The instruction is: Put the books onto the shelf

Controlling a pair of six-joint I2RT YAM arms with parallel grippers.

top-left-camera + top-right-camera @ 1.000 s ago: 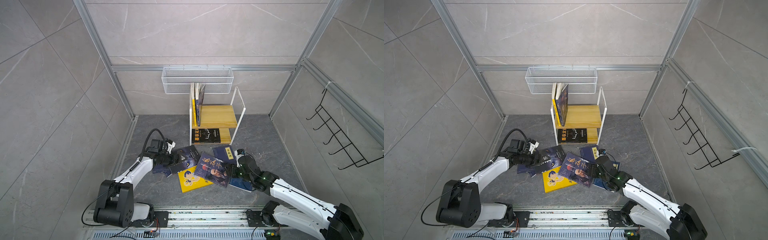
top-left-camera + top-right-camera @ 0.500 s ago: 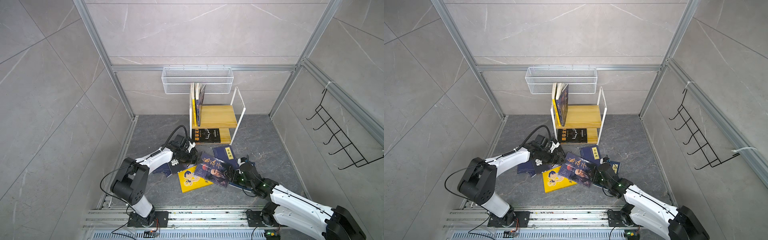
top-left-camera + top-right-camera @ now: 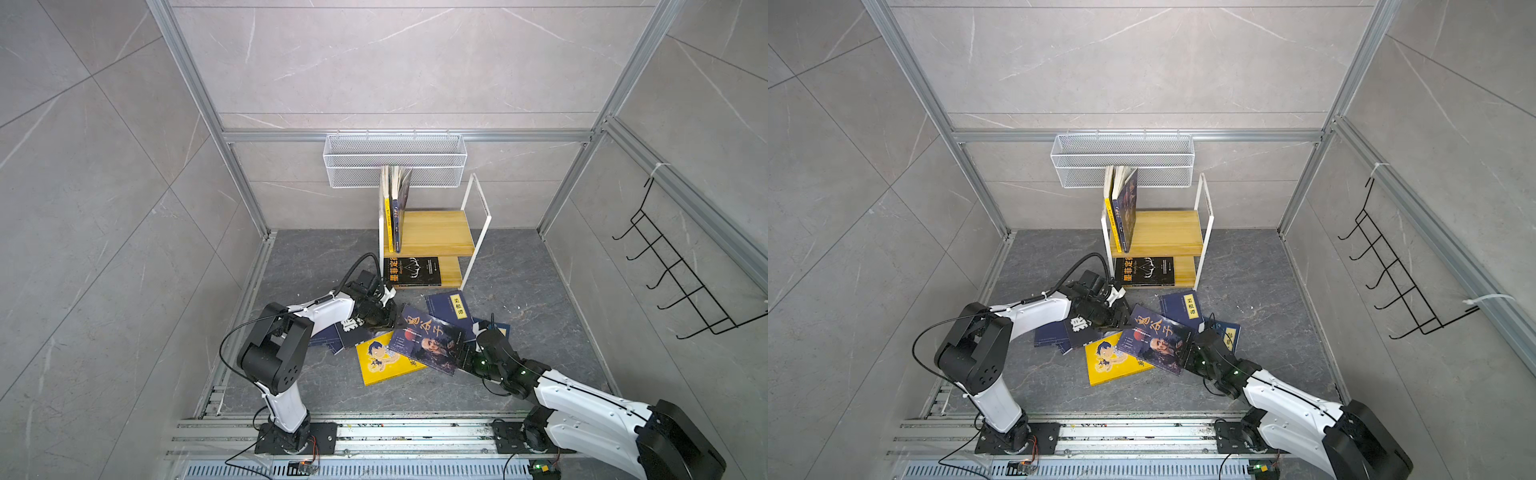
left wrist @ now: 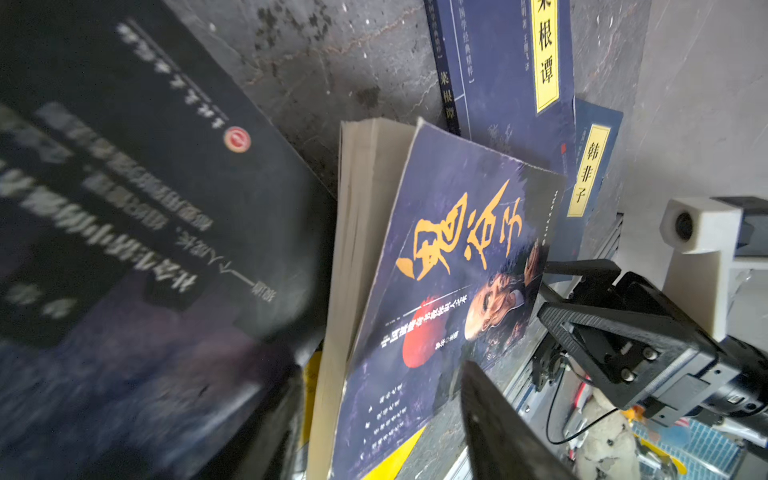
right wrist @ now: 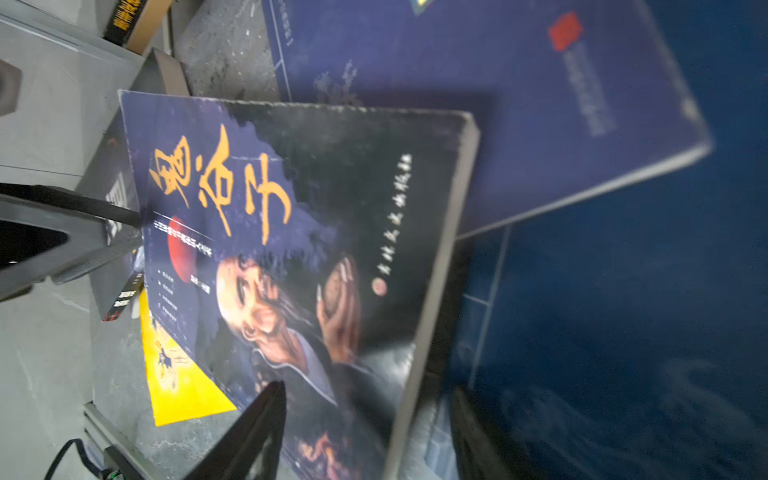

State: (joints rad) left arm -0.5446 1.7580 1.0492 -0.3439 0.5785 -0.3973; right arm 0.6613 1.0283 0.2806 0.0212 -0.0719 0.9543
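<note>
A dark portrait book with orange characters lies tilted, raised over a yellow cartoon book. My right gripper is open around its spine edge, one finger on the cover and one under it in the right wrist view. My left gripper is open, its jaws standing either side of the same book's page edge. Navy books and a black one lie around. The shelf holds upright books on top and a black book lying below.
A white mesh basket hangs on the back wall just above the shelf. A black hook rack is on the right wall. Metal rails run along the front edge. Tiled walls close in three sides.
My left gripper has swung right from the books at the left to the portrait book's near edge, and its jaws have narrowed. The right gripper has moved down and toward the front, while the book has stayed where it was.
</note>
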